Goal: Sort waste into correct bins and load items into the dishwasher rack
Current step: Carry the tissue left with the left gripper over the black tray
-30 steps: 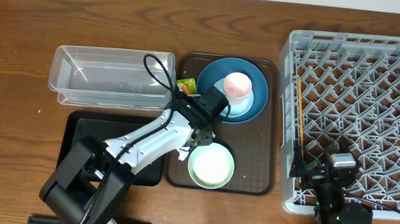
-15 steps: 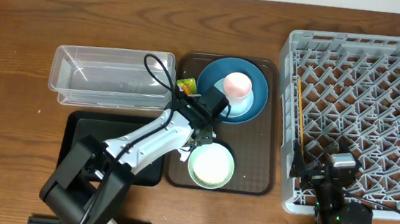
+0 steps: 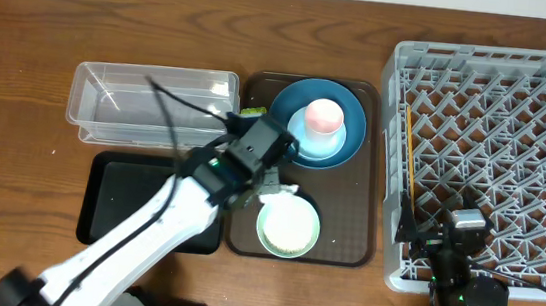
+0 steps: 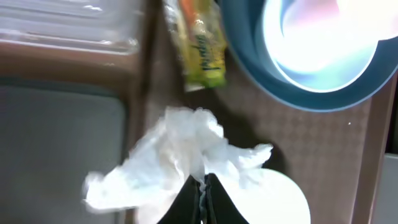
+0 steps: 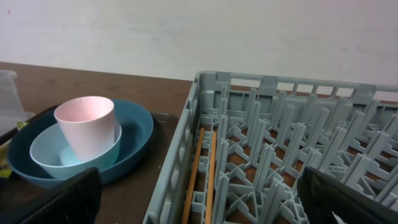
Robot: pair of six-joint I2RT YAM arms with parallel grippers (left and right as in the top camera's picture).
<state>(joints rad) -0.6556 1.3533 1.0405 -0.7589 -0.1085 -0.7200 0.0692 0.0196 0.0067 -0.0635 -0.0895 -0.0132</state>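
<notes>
The left gripper (image 4: 202, 186) has its jaws fully closed, pinching one fold of the crumpled white tissue (image 4: 180, 152); the rest of the paper spreads loose to either side of the fingertips. The tissue sits over the left part of the brown serving tray (image 3: 348, 210), between the yellow-green snack wrapper (image 4: 199, 46) and the mint-green bowl (image 3: 288, 225). It is clear of the tray surface. Since the hold is on a single fold, the step is best done with a straight lift before any sideways travel, so the loose folds neither drag the wrapper nor brush the bowl's rim. The carry then goes left, where the clear tub (image 3: 136, 110) and the black tray (image 3: 119, 188) lie side by side, with release only once the paper is well inside the walls. The dark-blue plate (image 3: 353, 101), holding the light-blue bowl (image 5: 53, 152) and pink cup (image 3: 324, 116), is not yet loaded. The right gripper (image 5: 202, 199) rests wide open and empty at the near edge of the dishwasher rack (image 3: 495, 144).
</notes>
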